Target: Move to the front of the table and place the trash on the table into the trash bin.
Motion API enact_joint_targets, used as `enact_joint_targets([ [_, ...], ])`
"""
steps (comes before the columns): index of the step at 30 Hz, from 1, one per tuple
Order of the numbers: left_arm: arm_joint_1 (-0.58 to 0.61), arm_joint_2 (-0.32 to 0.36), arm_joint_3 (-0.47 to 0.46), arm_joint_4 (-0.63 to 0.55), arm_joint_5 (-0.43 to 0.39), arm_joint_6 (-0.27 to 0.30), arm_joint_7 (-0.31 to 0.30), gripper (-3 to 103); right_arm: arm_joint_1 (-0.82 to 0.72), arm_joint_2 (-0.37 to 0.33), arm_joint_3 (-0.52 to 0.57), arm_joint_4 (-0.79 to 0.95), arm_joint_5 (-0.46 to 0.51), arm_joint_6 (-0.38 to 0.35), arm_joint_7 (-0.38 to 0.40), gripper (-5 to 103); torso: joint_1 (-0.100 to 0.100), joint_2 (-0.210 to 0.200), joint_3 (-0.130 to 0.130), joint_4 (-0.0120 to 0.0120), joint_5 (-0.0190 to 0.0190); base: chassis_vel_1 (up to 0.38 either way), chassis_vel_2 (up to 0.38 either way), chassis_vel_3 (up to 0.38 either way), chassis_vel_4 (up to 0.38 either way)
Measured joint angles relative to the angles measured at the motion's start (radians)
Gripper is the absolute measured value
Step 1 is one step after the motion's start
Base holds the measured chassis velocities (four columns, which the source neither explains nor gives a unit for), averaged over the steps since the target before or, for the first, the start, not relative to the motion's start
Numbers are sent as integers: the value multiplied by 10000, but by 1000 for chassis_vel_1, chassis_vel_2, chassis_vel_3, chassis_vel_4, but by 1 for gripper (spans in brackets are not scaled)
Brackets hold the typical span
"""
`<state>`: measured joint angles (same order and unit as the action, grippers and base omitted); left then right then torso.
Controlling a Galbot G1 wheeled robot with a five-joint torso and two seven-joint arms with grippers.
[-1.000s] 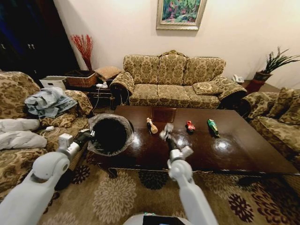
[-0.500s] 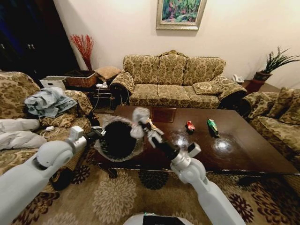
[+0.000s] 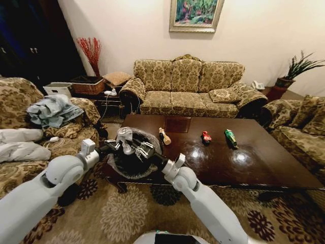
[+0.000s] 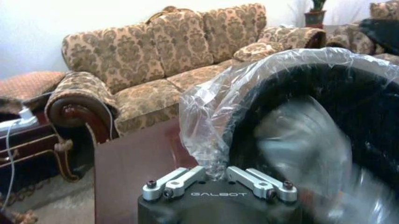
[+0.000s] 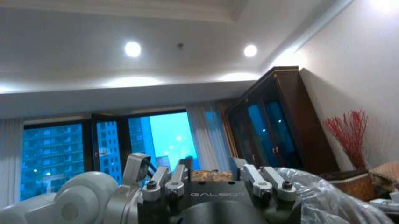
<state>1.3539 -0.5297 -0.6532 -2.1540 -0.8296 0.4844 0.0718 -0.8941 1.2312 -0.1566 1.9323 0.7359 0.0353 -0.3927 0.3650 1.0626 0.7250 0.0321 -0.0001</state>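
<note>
Head view: three pieces of trash lie on the table [image 3: 254,168], in a loose row near the far edge: one tan bottle-shaped piece [image 3: 164,136], one red piece [image 3: 205,136] and one green bottle [image 3: 231,138], each apart from its neighbour. One trash bin [image 3: 133,155] (black, with a clear plastic liner) is held at the table's left end, its mouth tipped toward the camera. The left gripper [image 3: 109,146] is at the bin's left rim. The right gripper [image 3: 133,147] reaches across from the right and sits over the bin's mouth; something pale shows at its tip, possibly a piece of trash, but it cannot be identified. All three pieces on the table lie well apart from both grippers. Behind the table stands one three-seat sofa [image 3: 190,86], with one framed picture [image 3: 195,14] on the wall above it.

Left wrist view: the housing reads "GALBOT". The left gripper [image 4: 215,176] has its fingers closed, pinching the liner at the trash bin [image 4: 324,121] rim. The sofa [image 4: 174,60] stands beyond.

Right wrist view: the housing also reads "GALBOT". The right gripper [image 5: 212,176] points upward; its fingers are partly open. The liner [image 5: 330,196] lies just beside it.
</note>
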Motion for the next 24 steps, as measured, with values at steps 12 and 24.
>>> enact_joint_targets([
  [12,103,-59,-723,264,-1244,1410,-1626,0,-582,73,2142,1052,293,58,-666,82,0,0,-1,0,-2,0,0,0,0],
  [24,-210,3,-1193,2019,-4818,1475,-5384,0,-1925,-91,4502,572,-2682,-196,3821,100,0,-1,0,0,3,0,0,0,0],
])
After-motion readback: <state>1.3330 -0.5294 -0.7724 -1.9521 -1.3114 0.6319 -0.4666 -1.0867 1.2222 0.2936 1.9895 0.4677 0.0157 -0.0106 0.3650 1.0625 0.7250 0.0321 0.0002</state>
